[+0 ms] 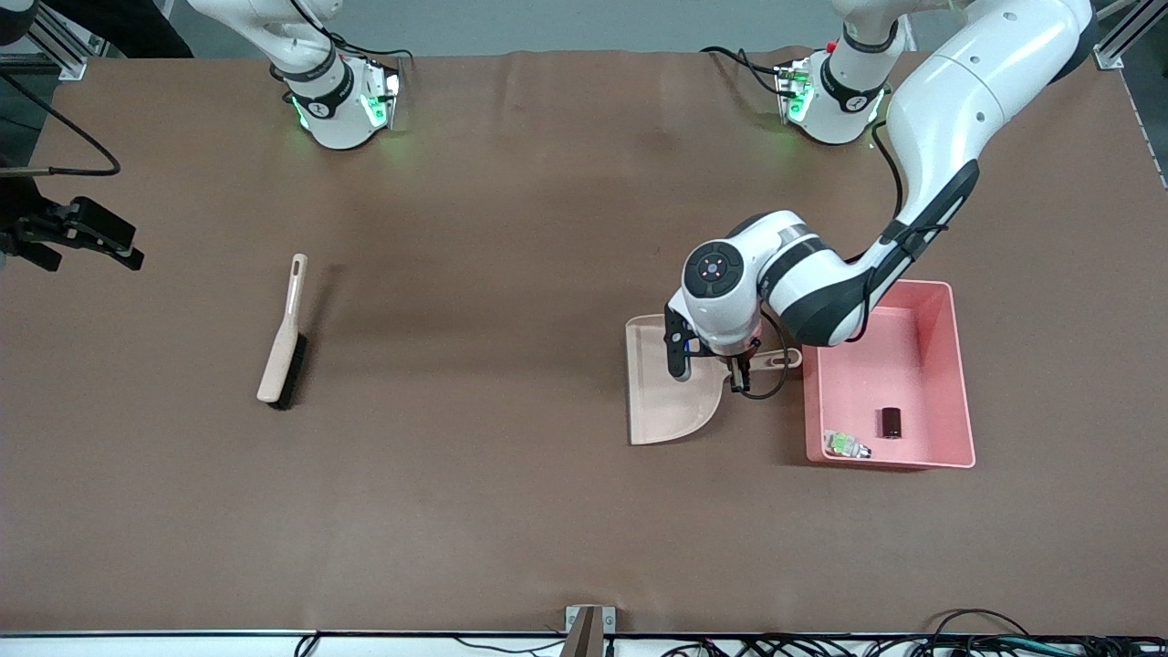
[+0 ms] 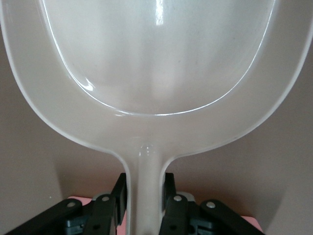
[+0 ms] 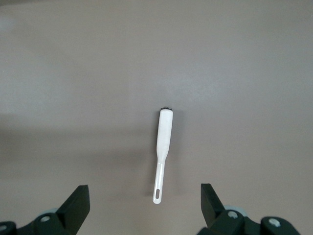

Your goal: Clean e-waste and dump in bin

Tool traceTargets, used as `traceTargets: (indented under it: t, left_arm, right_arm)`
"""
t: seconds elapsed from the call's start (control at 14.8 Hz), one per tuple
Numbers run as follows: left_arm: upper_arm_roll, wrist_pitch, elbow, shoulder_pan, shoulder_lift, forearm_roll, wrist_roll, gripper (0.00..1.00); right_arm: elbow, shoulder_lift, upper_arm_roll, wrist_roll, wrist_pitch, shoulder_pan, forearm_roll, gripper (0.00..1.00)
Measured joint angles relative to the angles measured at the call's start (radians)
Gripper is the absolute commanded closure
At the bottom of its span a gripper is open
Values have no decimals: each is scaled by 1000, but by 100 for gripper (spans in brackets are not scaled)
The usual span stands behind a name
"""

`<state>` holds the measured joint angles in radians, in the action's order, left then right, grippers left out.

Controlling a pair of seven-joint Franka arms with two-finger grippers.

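There are two pieces of e-waste, one bin [image 1: 949, 365], one dustpan [image 1: 666, 401] and one brush [image 1: 283, 351] on the table [image 1: 511, 511]. Both pieces lie inside the bin, near its wall closest to the front camera: the black block [image 1: 891, 422] in the middle of the floor, and the white-and-green part [image 1: 846, 445] in the corner toward the dustpan, lying with its long axis roughly along that wall.

The left gripper [image 2: 145, 196] is closed tight on the dustpan handle, one finger [image 2: 119, 193] on each side of it. The dustpan lies just beside the bin, its handle pointing to the bin and its wide mouth pointing away from it.

The right gripper [image 3: 144, 203] is wide open and holds nothing; it hangs over the brush, and this arm waits. The brush lies well apart from the bin, toward the right arm's end of the table, with its handle pointing to the robot bases.
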<state>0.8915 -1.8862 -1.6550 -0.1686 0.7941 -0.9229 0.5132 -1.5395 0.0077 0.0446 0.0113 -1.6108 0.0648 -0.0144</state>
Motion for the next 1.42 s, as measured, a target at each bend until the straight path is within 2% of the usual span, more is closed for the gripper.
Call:
traceTargets:
  t: [0.14,0.27,0.34,0.41,0.47,0.81,1.08,1.22,1.42]
  left_arm:
    - [-2,-6,0,0,15,-1,0,90]
    - [-5,-11,-2,0,25,-18,0,77]
    - [-6,-13,-4,0,28,-26,0,54]
    - [-6,-14,-4,0,30,-31,0,9]
    - [-6,-16,-4,0,31,-32,0,0]
    - [-4,-36,25,-2,30,-32,-10,0]
    - [18,5,156,-29,-13,42,-35,0]
    - [29,48,225,-42,-61,75,-108,0]
    - [30,79,257,-55,-162,103,-325,0]
  right_arm:
    - [1,0,-3,-1,0,2,1,0]
    - [1,0,-7,-2,0,13,2,0]
    - [1,0,-7,-2,2,22,2,0]
    - [1,0,-7,-2,9,29,1,0]
    - [1,0,-7,-2,19,32,0,0]
    - [2,-2,-11,-2,30,6,-8,0]
    - [3,-4,-20,-3,31,-6,-8,0]
    - [4,-5,-22,-11,30,-7,-4,0]
    - [5,-5,-22,-121,32,-9,-1,0]
